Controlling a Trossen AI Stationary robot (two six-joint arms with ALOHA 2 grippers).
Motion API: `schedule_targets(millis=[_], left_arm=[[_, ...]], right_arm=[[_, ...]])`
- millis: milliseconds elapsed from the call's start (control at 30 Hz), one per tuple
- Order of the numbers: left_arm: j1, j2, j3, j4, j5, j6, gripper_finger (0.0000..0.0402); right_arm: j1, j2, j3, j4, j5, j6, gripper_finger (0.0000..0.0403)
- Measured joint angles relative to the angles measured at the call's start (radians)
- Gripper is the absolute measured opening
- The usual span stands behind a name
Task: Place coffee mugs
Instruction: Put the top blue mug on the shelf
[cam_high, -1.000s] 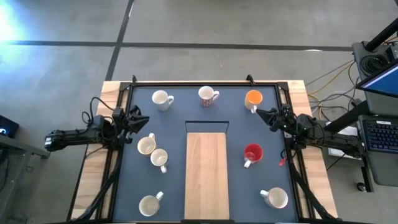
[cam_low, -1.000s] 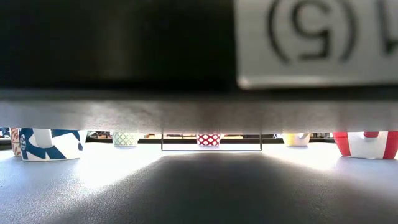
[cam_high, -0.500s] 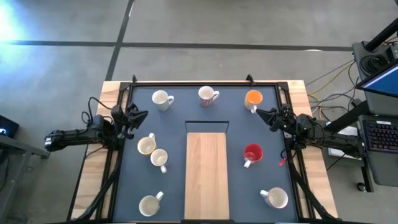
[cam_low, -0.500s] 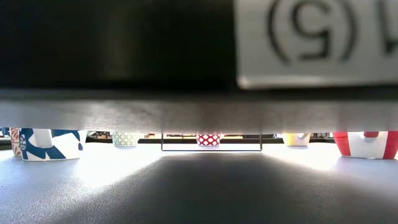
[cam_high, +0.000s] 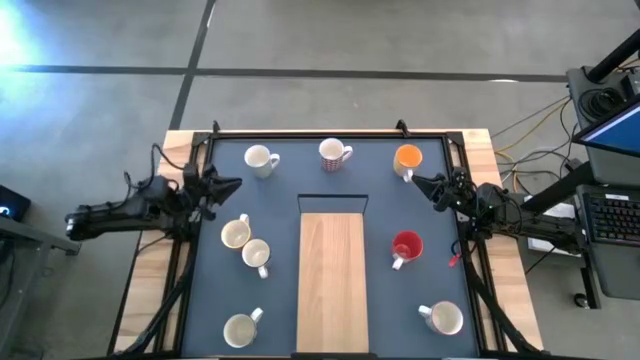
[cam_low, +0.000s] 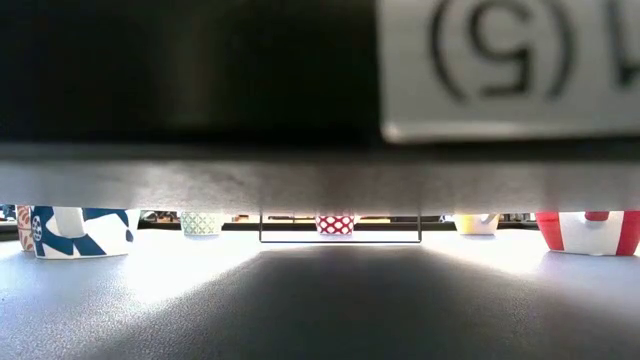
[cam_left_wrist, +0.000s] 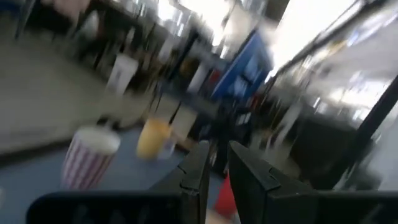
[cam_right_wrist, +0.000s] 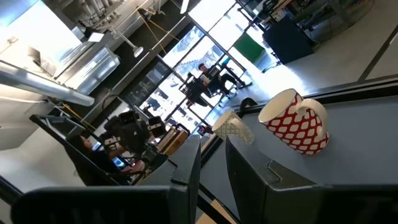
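Eight coffee mugs stand upright on the dark mat. Along the far side are a white one (cam_high: 260, 160), a white one with a reddish pattern (cam_high: 335, 154) and an orange one (cam_high: 407, 159). Two cream mugs (cam_high: 235, 233) (cam_high: 257, 255) stand at the left, another (cam_high: 242, 328) near left. A red mug (cam_high: 405, 247) and a white mug (cam_high: 443, 318) stand at the right. My left gripper (cam_high: 228, 184) hovers at the left edge, shut, empty, pointing level across the table. My right gripper (cam_high: 418, 182) waits at the right edge beside the orange mug, shut and empty.
A long wooden board (cam_high: 333, 280) lies down the mat's middle, reaching the near edge. A black frame (cam_high: 330, 133) rims the mat. In the low view a dark bar (cam_low: 320, 90) fills the upper part, with only the mugs' lower parts showing beneath it.
My left gripper has shifted slightly beside the table's left edge and tipped up from slanting downward to level; its arm has swung a little toward the far edge. No mug has moved.
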Motion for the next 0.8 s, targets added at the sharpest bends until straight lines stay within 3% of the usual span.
schedule_targets(millis=[200,367,667,800], left_arm=[[0.000,0.167,0.203,-0.403,0.103,-0.047,0.0041],[0.000,0.296,0.321,-0.594,0.242,-0.057,0.0041],[-0.048,0.413,0.375,-0.645,0.424,-0.046,0.0041],[-0.115,0.448,0.375,-0.643,0.440,-0.066,0.0041]], right_arm=[[0.000,0.000,0.000,0.000,0.000,0.000,0.0066],[0.000,0.000,0.000,0.000,0.000,0.000,0.0066],[0.000,0.000,0.000,0.000,0.000,0.000,0.0066],[0.000,0.000,0.000,0.000,0.000,0.000,0.0066]])
